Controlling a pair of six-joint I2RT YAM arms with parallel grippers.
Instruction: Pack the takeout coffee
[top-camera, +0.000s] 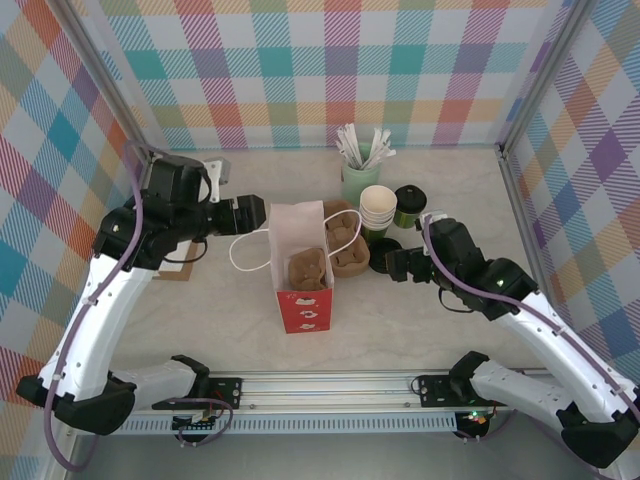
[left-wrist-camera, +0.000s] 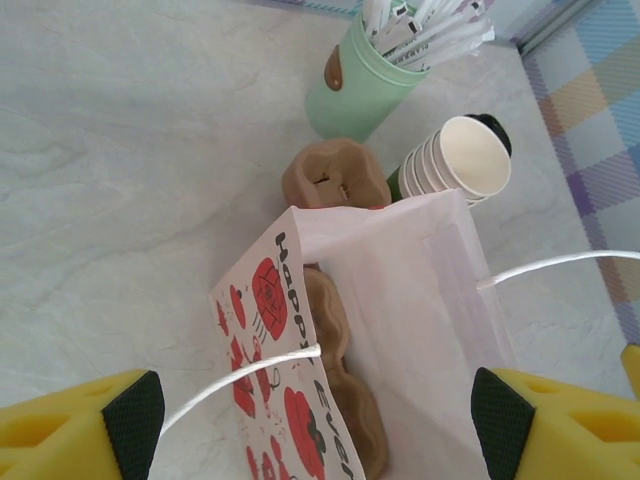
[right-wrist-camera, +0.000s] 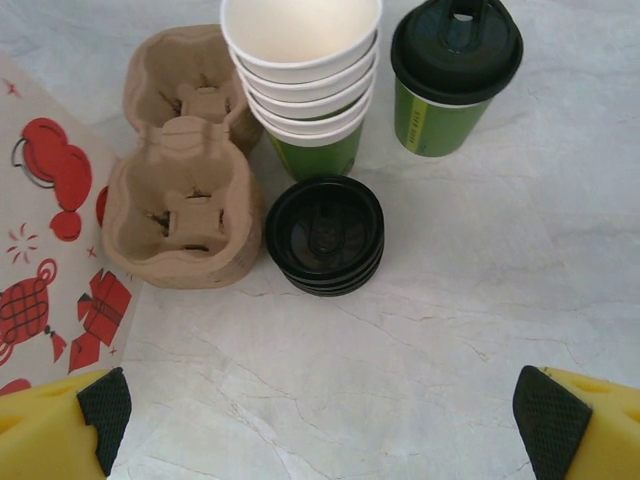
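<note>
right wrist: lidded takeout coffee (right-wrist-camera: 455, 85) upright, just beside cup stack (right-wrist-camera: 305, 95)

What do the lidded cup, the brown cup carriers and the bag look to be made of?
Lidded cup: matte green wall, probably coated paper.
Lid: smooth black with a slight sheen, probably plastic.
Cup carriers: rough, matte brown, moulded shapes, likely paper pulp.
Bag: thin white sheet with folds and red print, probably paper.

Spread claw (left-wrist-camera: 318, 425) near open paper bag (left-wrist-camera: 400, 300)
</note>
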